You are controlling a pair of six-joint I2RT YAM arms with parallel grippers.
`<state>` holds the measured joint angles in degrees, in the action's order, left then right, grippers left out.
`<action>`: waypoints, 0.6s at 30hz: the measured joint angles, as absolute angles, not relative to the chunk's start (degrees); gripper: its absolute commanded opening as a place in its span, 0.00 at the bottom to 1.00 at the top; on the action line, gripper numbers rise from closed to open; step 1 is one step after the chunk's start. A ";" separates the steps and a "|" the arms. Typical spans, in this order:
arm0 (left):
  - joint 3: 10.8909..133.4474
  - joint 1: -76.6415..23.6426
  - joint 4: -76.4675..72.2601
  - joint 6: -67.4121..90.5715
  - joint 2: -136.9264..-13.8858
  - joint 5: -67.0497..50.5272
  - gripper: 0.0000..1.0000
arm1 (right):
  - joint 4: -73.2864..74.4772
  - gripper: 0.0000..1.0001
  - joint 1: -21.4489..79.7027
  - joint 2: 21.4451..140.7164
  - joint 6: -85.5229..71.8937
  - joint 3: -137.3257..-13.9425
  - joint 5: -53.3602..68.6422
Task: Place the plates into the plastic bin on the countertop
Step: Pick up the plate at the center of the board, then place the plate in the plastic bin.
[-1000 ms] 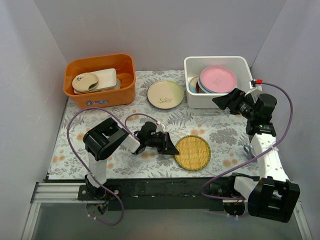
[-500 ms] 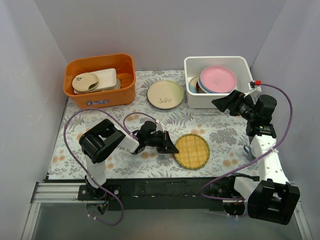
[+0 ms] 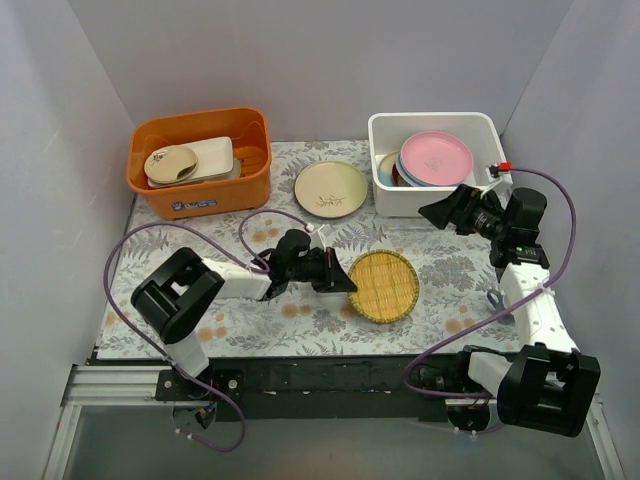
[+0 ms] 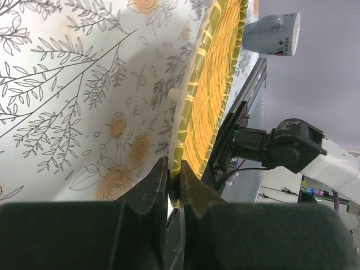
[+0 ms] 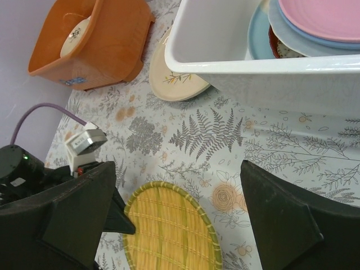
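My left gripper (image 3: 345, 280) is shut on the left rim of the yellow textured plate (image 3: 384, 286), which lies low over the countertop (image 3: 450, 275). The wrist view shows the jaws clamped on the plate's green-yellow rim (image 4: 179, 163). A cream plate with a leaf sprig (image 3: 330, 188) lies on the countertop left of the white plastic bin (image 3: 385, 195). The bin holds a pink plate (image 3: 437, 156) on top of blue and other plates. My right gripper (image 3: 440, 211) is open and empty, just in front of the bin. From the right wrist I see the yellow plate (image 5: 169, 233) and the bin (image 5: 236, 73).
An orange tub (image 3: 200, 160) with cream oval and rectangular dishes stands at the back left. Grey walls close in the left, right and back. The black front edge (image 3: 320, 375) runs along the near side. Purple cables loop by both arms.
My left gripper has moved up and slightly toward the back with the yellow plate, carrying it further from the front edge. The right gripper has shifted slightly left.
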<state>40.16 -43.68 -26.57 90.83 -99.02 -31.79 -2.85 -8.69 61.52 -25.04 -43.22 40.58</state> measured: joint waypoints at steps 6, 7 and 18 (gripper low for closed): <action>40.07 -41.52 -25.45 91.05 -92.95 -31.64 0.00 | -1.80 0.98 -7.16 64.64 -22.31 -43.22 41.65; 39.79 -41.06 -26.00 91.22 -91.94 -31.59 0.00 | -1.34 0.98 -6.72 65.30 -21.82 -43.22 41.95; 35.16 -38.20 -33.01 95.48 -86.56 -32.05 0.00 | 0.30 0.97 -1.72 69.30 -19.05 -43.40 45.15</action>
